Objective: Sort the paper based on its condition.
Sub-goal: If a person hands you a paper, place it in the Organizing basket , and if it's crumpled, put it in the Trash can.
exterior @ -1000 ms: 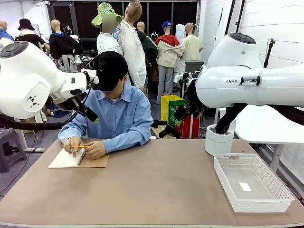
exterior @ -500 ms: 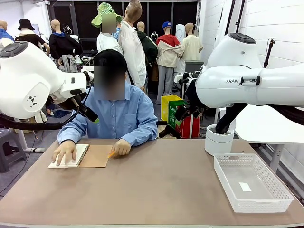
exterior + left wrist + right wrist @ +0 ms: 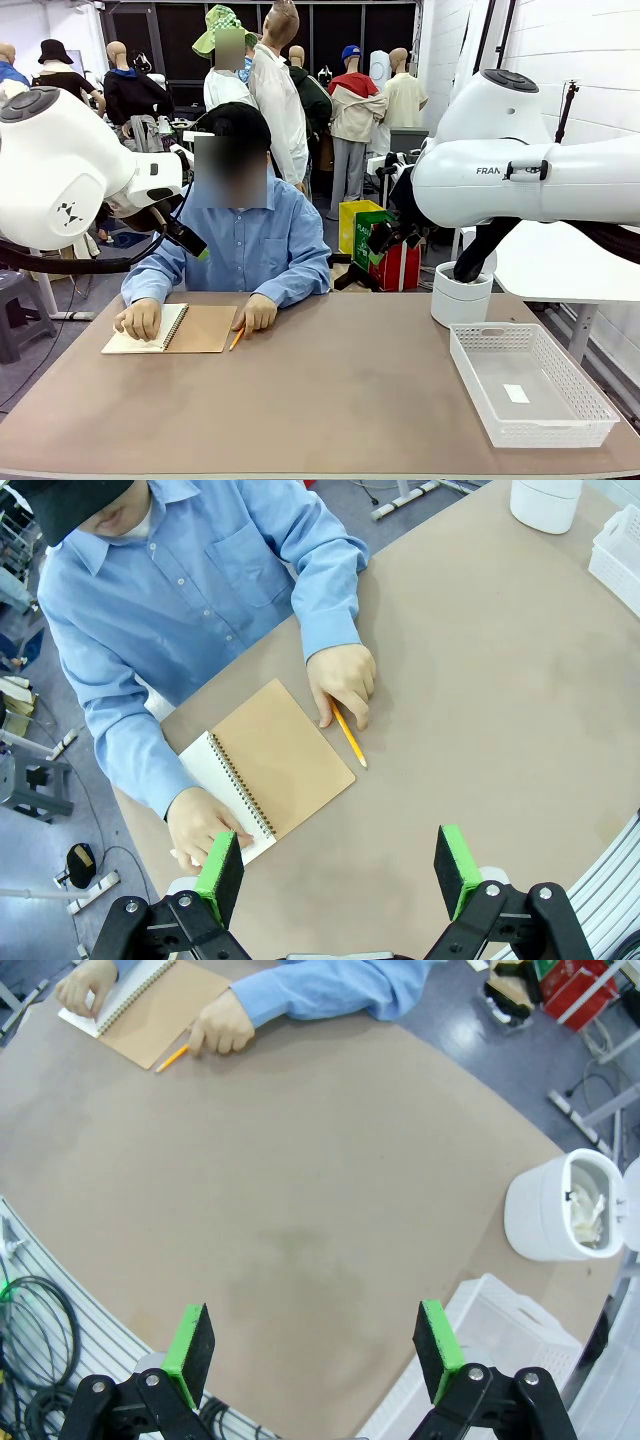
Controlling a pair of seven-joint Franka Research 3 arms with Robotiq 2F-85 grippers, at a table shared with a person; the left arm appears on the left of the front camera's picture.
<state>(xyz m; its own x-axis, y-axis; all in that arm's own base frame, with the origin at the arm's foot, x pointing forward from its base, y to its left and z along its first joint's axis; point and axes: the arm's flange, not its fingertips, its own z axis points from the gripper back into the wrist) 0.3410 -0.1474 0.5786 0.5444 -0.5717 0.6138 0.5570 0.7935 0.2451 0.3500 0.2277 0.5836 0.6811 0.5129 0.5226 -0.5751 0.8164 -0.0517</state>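
Note:
The person across the table rests one hand on the white page of an open spiral notebook [image 3: 135, 341] [image 3: 272, 757] with a brown cover. The other hand lies beside a yellow pencil [image 3: 237, 339] [image 3: 349, 736] on the table. Crumpled white paper [image 3: 587, 1210] sits inside the white bin [image 3: 461, 297]. A small flat white slip [image 3: 516, 393] lies in the mesh basket [image 3: 590, 420]. My left gripper [image 3: 338, 870] hangs open high above the notebook's near side. My right gripper [image 3: 313, 1345] hangs open over the bare table, nothing between its fingers.
The white basket [image 3: 480, 1335] stands at the table's right front, the lidded bin [image 3: 550, 1222] behind it. The brown tabletop [image 3: 330, 390] between the notebook and the basket is bare. Both arms are raised well above the table.
The person stopped writing, lifted the head, and moved the pencil hand to the right of the notebook, laying the pencil on the table. Neither arm has moved.

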